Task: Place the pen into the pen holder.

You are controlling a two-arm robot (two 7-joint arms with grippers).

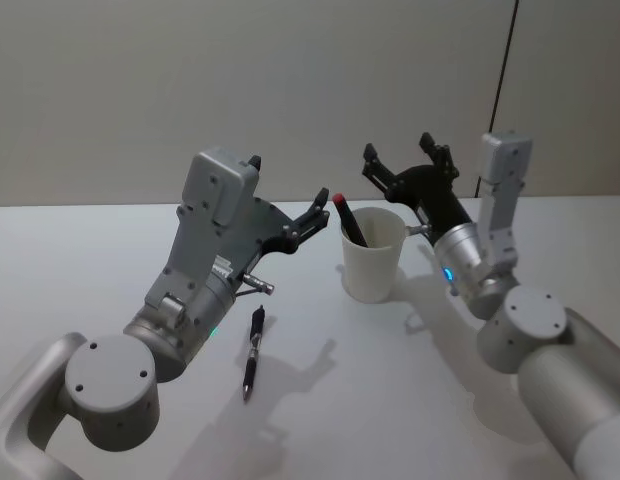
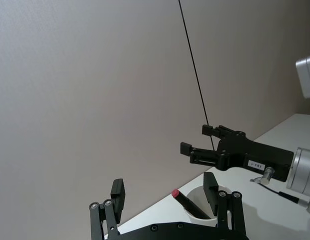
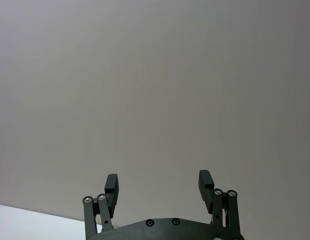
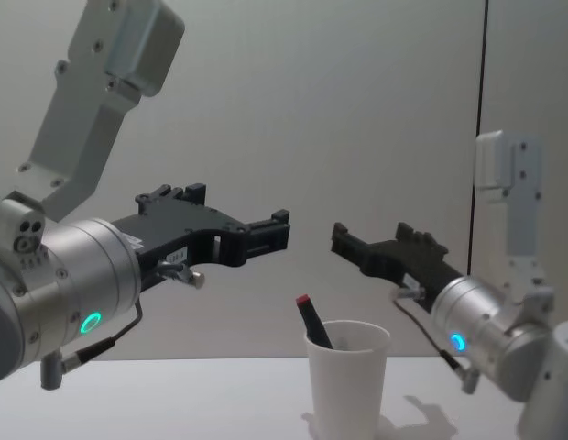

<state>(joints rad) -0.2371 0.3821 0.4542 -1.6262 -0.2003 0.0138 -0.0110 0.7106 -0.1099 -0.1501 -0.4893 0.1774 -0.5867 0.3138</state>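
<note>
Pen: the slim black marker-like pen with a small red end (image 1: 347,219) stands inside the cup, red end up. It leans left, so its top clears the rim on the cup's left side.
Pen holder: the plain white tapered cup with a rolled rim (image 1: 372,266) stands upright on the white table (image 1: 390,410), at mid-depth and a little right of centre.
Left gripper: the black left gripper (image 2: 164,186) is raised off the table just left of the cup, released and gripping nothing.
Left fingers and the pen: in the head view the nearer black finger (image 1: 312,212) ends just beside the red tip, with a small gap between them. In the left wrist view the red tip shows between the two spread fingers, farther off.
Right gripper: the black right gripper (image 3: 158,181) is at the far right of the cup, fingers wide apart and empty, pointing at the plain grey wall (image 3: 155,75).
Both grippers, chest view: their tips face each other above the cup without touching; the pen's red end is below the gap between them.
Second pen: a black clip pen (image 1: 253,350) lies flat on the table, near and left of the cup, close to the left arm and clear of both grippers.
</note>
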